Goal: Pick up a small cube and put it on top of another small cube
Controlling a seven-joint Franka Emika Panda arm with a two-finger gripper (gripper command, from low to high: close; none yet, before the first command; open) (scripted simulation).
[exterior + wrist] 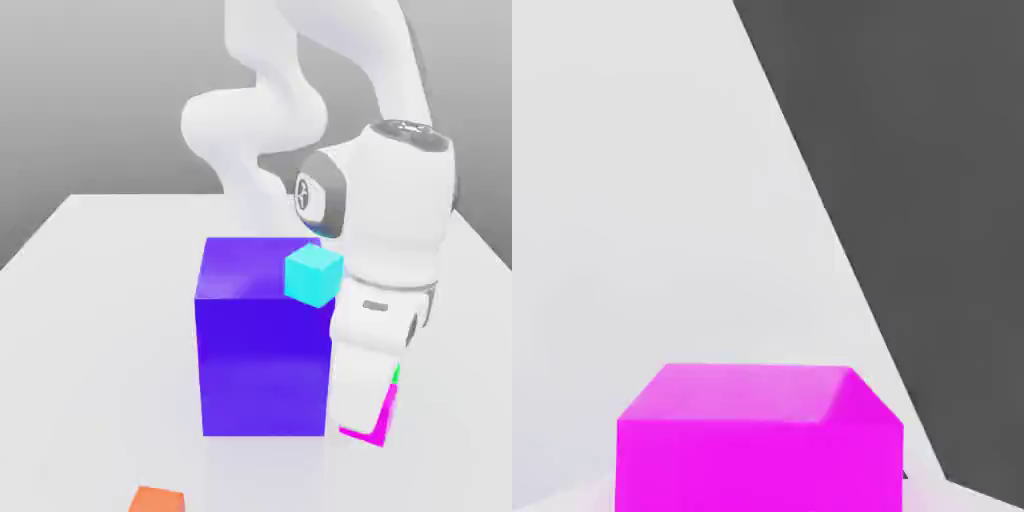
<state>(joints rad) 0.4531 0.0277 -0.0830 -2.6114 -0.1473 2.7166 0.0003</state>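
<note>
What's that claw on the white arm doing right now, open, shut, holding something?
Gripper: shut on the small glossy magenta cube, beside the big blue-purple block.

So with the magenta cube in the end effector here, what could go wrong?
1. The end effector hangs right beside the big blue-purple block; a sideways move could knock the block or the cyan cube on it.
2. The green cube is mostly hidden behind the hand, so the magenta cube could land off-centre and slide off.
</note>
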